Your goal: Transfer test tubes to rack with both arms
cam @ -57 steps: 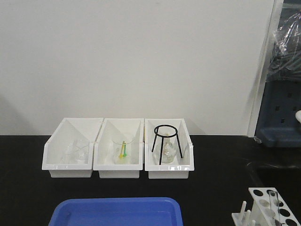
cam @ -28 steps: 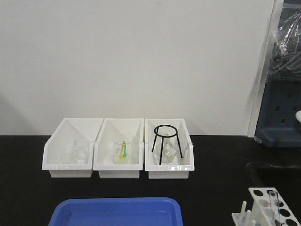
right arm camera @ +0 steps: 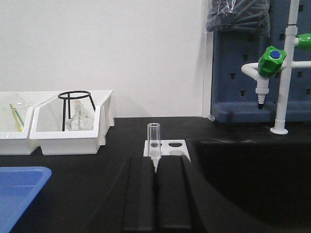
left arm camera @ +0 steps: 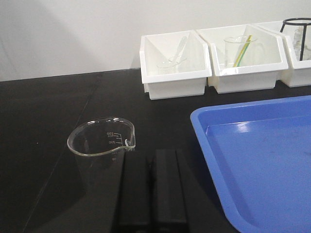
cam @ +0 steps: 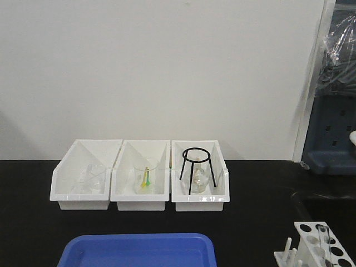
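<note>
Nothing has shifted in front view across three frames; arms out of sight there. Rack (cam: 318, 247) at lower right of frame on black desk (cam: 256, 211), one test tube (cam: 323, 238) standing in it. Right wrist view: same tube (right arm camera: 154, 140) upright at centre, just beyond right fingers (right arm camera: 156, 194), pressed together, empty. Left fingers (left arm camera: 151, 189) likewise clenched, empty, beside beaker (left arm camera: 102, 145). Blue tray (left arm camera: 252, 155) shows no tubes. Judgement: tube light, stiff, slippery, breakable; pinch gently at upper-middle, below rim.

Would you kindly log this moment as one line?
left gripper: shut, empty | right gripper: shut, empty | rack: one test tube standing
</note>
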